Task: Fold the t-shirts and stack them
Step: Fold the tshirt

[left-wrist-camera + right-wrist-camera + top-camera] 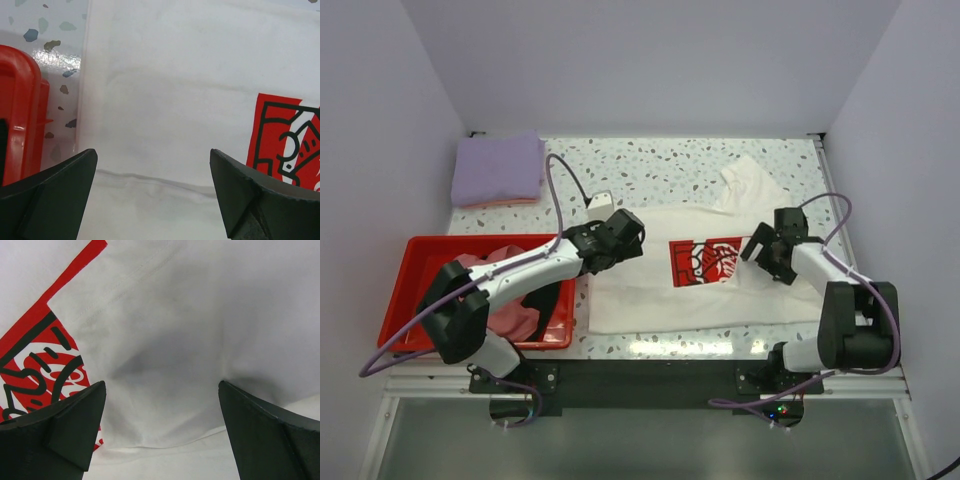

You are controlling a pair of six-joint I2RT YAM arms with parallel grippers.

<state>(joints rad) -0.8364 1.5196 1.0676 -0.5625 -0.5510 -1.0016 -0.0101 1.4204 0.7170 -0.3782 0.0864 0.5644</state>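
While the white t-shirt [650,290] lay stretched sideways, your left claw [623,238] and right claw [772,252] gaped empty above its two ends.

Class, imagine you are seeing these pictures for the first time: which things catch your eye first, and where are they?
A cream-white t-shirt with a red chest print lies spread in the middle of the table, the left gripper and right gripper open above it. A red tray holding pink cloth sits at the near left; a folded lavender t-shirt lies in the far left corner.
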